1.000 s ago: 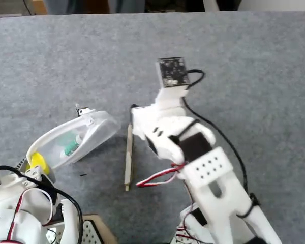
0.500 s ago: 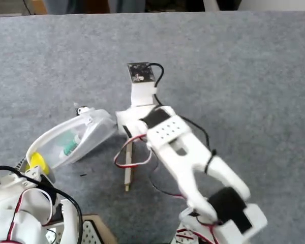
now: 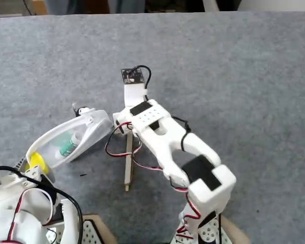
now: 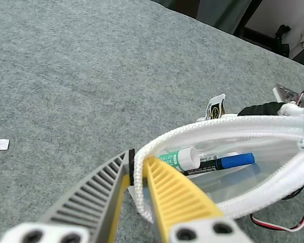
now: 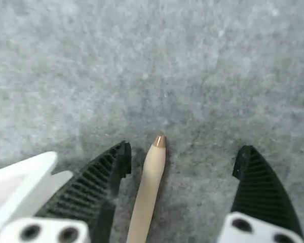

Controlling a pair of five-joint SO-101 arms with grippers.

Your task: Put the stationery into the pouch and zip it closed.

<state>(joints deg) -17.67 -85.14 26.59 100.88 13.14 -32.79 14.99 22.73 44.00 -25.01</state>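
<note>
My right claw (image 5: pixel 184 152) gaped wide over the pencil (image 5: pixel 151 187), lying lengthwise between its jaws; my left claw (image 4: pixel 136 161) pinched the pouch (image 4: pixel 218 129) by its rim.

I see grey felt-like cover over the whole counter (image 3: pixel 254 71); small white scrap (image 4: pixel 3 144) lying on it; beyond far edge it's dark, w/ pale wall (image 4: pixel 294 12) at one corner.

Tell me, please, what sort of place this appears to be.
Probably a robotics lab bench: a grey fabric-covered table, the right arm in white plastic with exposed wiring, and a clear pouch and pencil set out for practice.
</note>
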